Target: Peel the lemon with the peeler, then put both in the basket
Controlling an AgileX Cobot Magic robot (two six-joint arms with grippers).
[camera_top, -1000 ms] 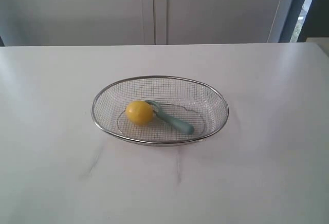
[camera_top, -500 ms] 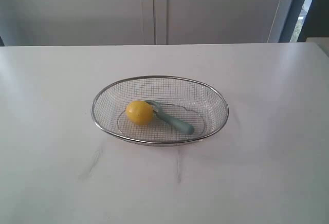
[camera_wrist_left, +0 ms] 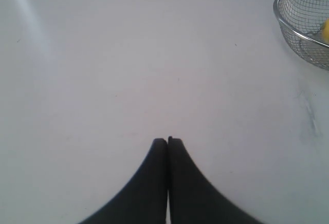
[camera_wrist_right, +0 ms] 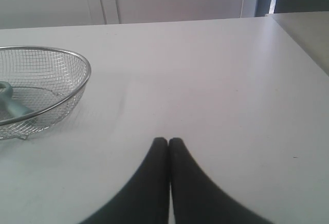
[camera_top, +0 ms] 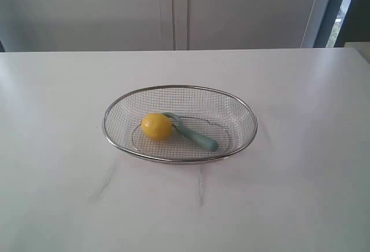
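White tabletop spreads bare under both arms, and neither arm reaches into the exterior view. The basket sits mid-table, ahead of both sets of fingers and between them: inward of the left gripper and inward of the right gripper, well apart from each. Both grippers have their black fingers pressed together on nothing, hanging over bare table. Inside the basket the peeler lies flat on the mesh floor, its long axis slanting across the bowl, with the blade head against or just beside the lemon and the teal handle pointing to the right arm's side. The lemon rests at the basket's left end, so it lies nearer the left fingers, while the peeler's handle lies nearer the right fingers. Whether the lemon's skin has been cut I cannot tell. If peeling is not yet done, the right arm looks better placed for the handle and the left for the fruit.
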